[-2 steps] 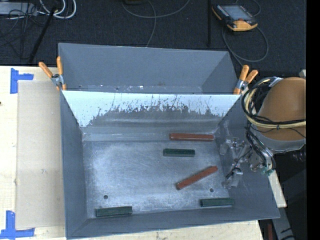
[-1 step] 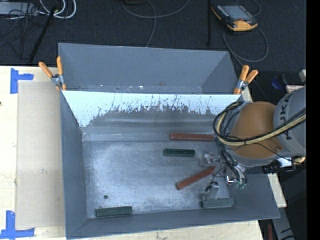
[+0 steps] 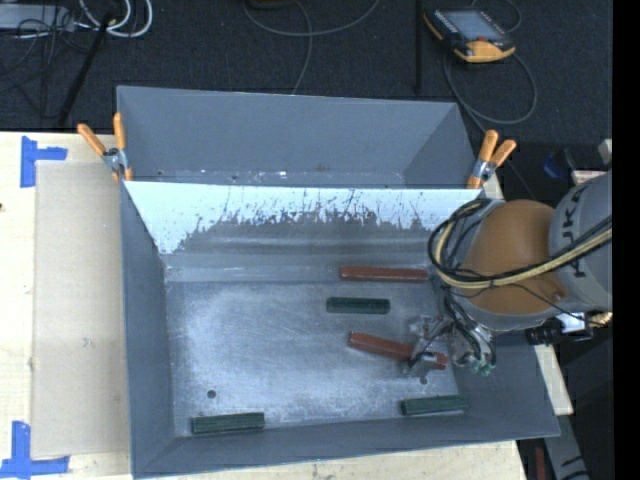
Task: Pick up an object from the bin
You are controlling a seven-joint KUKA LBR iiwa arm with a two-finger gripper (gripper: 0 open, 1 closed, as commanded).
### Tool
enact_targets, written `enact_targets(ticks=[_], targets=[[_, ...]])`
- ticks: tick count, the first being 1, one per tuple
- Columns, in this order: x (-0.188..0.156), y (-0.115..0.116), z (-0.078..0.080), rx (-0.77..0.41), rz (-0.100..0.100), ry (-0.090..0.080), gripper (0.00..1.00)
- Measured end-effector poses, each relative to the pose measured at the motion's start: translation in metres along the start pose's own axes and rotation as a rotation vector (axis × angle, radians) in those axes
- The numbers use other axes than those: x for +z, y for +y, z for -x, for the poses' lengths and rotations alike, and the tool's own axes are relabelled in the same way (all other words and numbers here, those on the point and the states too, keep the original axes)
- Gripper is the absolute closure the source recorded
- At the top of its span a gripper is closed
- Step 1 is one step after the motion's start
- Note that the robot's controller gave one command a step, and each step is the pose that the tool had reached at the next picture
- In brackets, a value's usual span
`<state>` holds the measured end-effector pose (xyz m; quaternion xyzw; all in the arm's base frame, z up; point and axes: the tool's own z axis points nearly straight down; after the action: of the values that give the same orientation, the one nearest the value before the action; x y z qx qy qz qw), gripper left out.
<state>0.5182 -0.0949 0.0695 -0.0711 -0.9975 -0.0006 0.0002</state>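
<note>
My gripper (image 3: 432,352) is low over the bin floor at the right side, under the arm's orange cover. It sits right at the right end of a red-brown flat bar (image 3: 378,344) that lies slanted on the floor. A dark green bar (image 3: 358,306) lies just up and to the left of that one. Close below the gripper, a lighter green bar (image 3: 433,405) rests near the front wall. Whether the gripper touches the red-brown bar I cannot make out.
Another brown bar (image 3: 385,274) lies along the foot of the back slope. A dark green bar (image 3: 228,423) rests in the front left corner. The bin's right wall is close beside the gripper, and cables loop around the arm's wrist.
</note>
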Motion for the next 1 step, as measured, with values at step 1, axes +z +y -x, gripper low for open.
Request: enact_targets(ticks=[1], targets=[[-0.1231, 0.0059, 0.0003, -0.18, -0.002, -0.008, 1.0]])
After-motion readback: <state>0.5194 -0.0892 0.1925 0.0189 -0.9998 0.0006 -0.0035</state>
